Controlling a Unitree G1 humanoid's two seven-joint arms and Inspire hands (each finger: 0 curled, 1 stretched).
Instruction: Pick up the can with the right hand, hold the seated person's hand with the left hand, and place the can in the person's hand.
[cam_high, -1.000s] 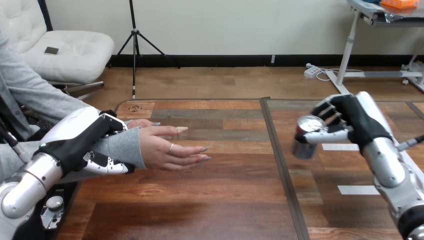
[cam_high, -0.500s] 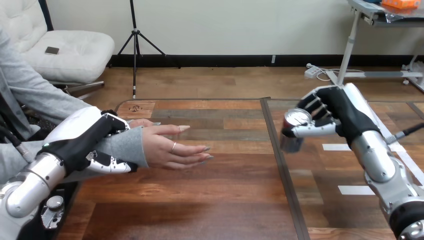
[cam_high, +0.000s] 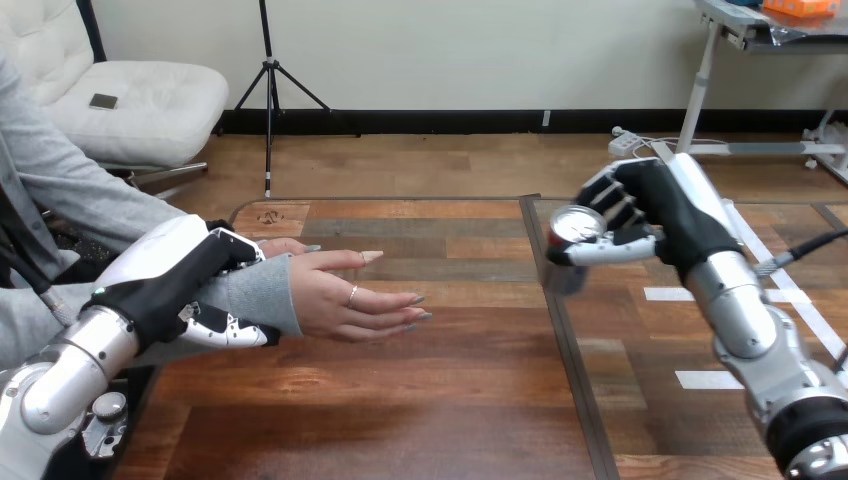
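Observation:
My right hand (cam_high: 655, 215) is shut on a silver can (cam_high: 572, 240) and holds it in the air over the table's right half, its top facing me. At the left, the person's hand (cam_high: 345, 295) lies flat over the table (cam_high: 400, 400), fingers pointing right. My left hand (cam_high: 185, 285) wraps the person's grey-sleeved wrist (cam_high: 255, 295), fingers over the top and thumb below. The can is well to the right of the person's fingertips, apart from them.
A dark seam (cam_high: 565, 340) runs front to back between the two tabletops. White tape strips (cam_high: 715, 380) lie on the right tabletop under my right arm.
My right hand has carried the can leftward and slightly up, closer to the person's hand. My left hand and the person's hand have shifted slightly right.

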